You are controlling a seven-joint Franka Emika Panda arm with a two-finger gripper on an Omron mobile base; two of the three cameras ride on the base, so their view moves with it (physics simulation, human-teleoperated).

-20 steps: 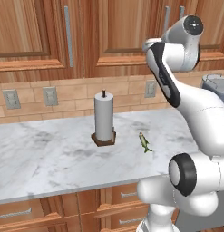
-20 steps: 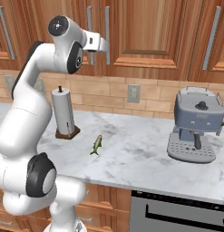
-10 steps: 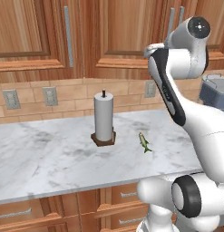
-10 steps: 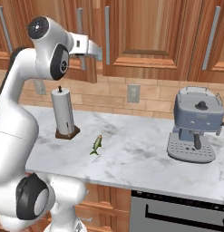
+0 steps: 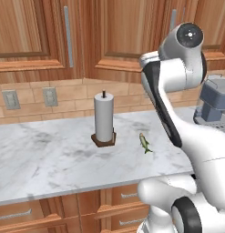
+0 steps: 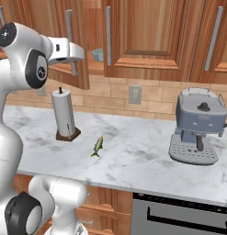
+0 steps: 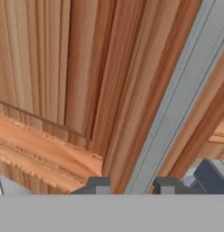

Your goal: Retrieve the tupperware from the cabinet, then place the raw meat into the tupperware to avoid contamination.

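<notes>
So the white arm's two-finger gripper (image 7: 130, 185) sits at the bottom of the hand view, its dark tips either side of the long silver bar handle (image 7: 177, 97) on the reddish-brown wooden wall cabinet (image 6: 147, 32). Whether they actually pinch the bar, I can't tell; the tips are in view, but their depth is hard to judge. In the right base view's upper left the cabinet door (image 6: 71, 69) stands ajar, and a sliver of the pale blue-grey plastic tub (image 6: 98, 54) peeks out, mostly hidden. The small greenish-yellow fish-shaped raw meat (image 5: 145, 143) lies on the marble counter (image 5: 50, 159), right of the white paper towel roll (image 5: 104, 117). The grey-blue coffee machine (image 5: 213, 101) is partly blocked by the arm.
</notes>
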